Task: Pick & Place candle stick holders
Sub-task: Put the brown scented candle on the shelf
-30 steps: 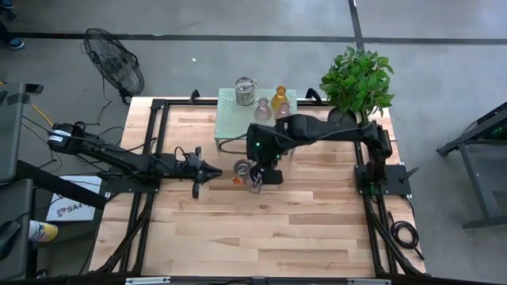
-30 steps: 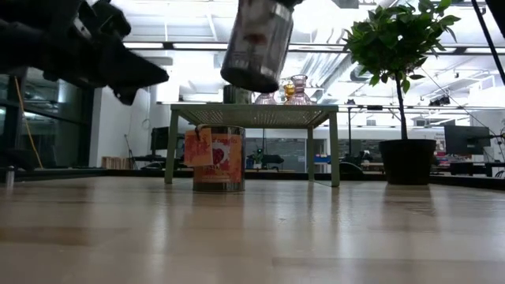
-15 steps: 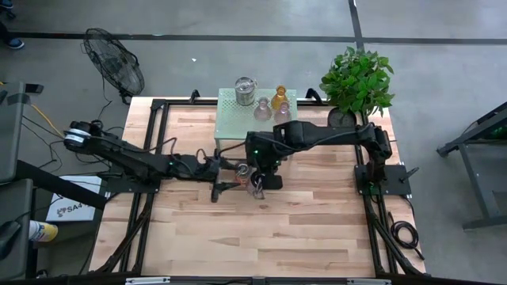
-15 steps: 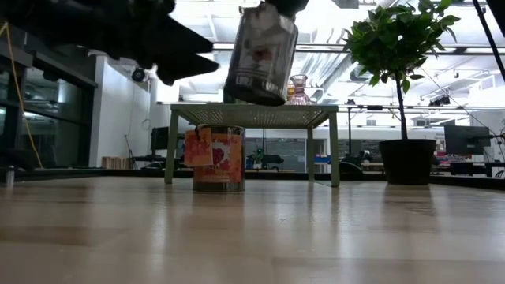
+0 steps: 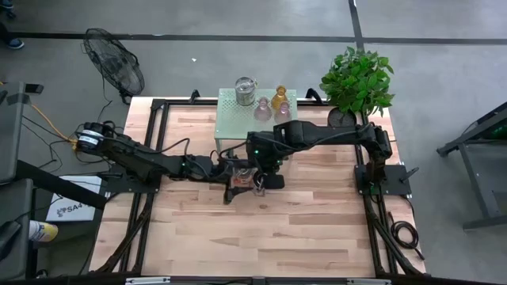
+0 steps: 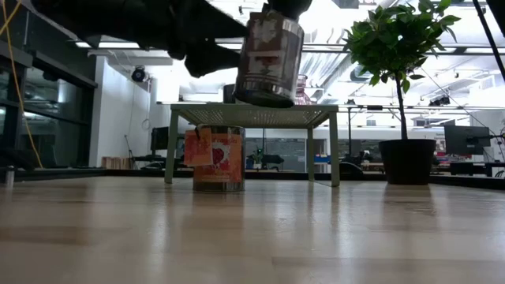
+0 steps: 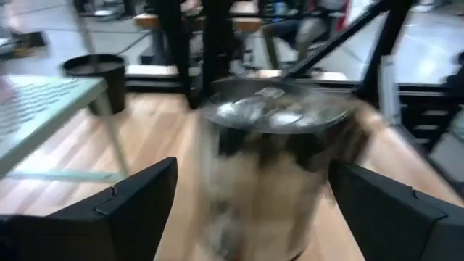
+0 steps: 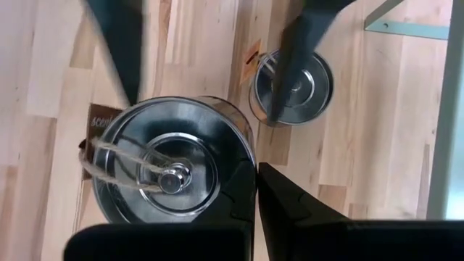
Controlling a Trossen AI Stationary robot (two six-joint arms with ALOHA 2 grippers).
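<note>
A silver candle stick holder (image 6: 268, 59) with a lid and twine hangs in the air in front of the mint-green stand (image 5: 238, 119), with my right gripper (image 8: 256, 185) shut on it from above. My left gripper (image 7: 254, 167) comes in level from the table's left and is open. Its two fingers stand on either side of the hanging holder (image 7: 264, 159) with gaps, touching nothing. A second silver holder (image 6: 218, 158) with an orange label stands on the table below. On the stand are a silver holder (image 5: 245, 89), two pinkish glass ones (image 5: 264, 108) and an amber one (image 5: 279, 98). My right gripper has its shut fingers at one side of the holder's top rim (image 8: 241, 168), coming from above and slanting down. The fingers themselves hide what lies between them. The holder hangs below them, lifted clear of the table and slightly tilted.
A potted green plant (image 5: 356, 79) stands at the table's far right corner. A fan (image 5: 115, 59) is on the floor beyond the far left corner. The near half of the wooden table (image 5: 261, 237) carries nothing.
My left gripper has travelled toward the table's right edge and a little up. It has reached the hanging holder and opened, so its fingers now flank it. The right gripper and its holder have stayed nearly where they were.
</note>
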